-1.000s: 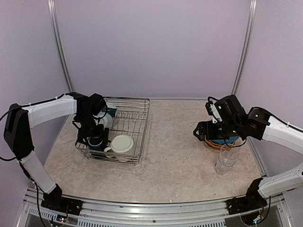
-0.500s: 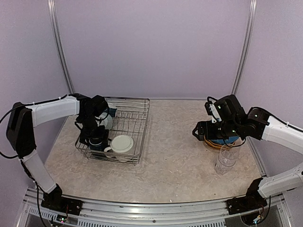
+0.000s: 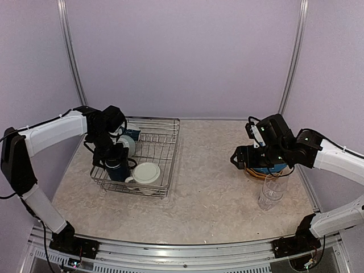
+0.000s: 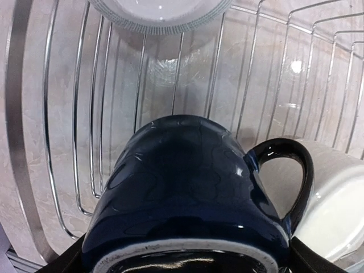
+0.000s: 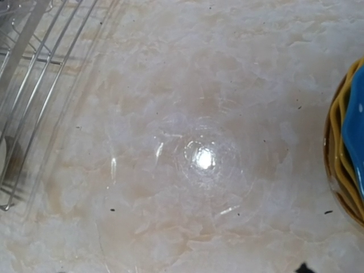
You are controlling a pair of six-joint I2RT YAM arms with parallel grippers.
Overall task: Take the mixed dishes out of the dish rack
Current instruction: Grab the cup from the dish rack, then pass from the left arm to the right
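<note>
Rack (image 3: 174, 159) holds one navy mug (image 4: 182, 193), clamped in left gripper (image 3: 115, 164), one cream mug (image 3: 147, 172), one bowl (image 3: 127, 144), one blue dish. One glass (image 3: 272, 190) stands on table (image 3: 210, 190). Right gripper (image 3: 239, 158): open.

No legible text or markings.

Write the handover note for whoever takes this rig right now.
Left gripper: shut on the navy mug, over the dish rack.
Right gripper: beside the plate stack. It is open, and its wrist view seems to look through clear glass.
Done: plates stacked at right; one clear glass stands on the table.
Left: navy mug, cream mug, bowl and blue dish are not yet out of the rack.
</note>
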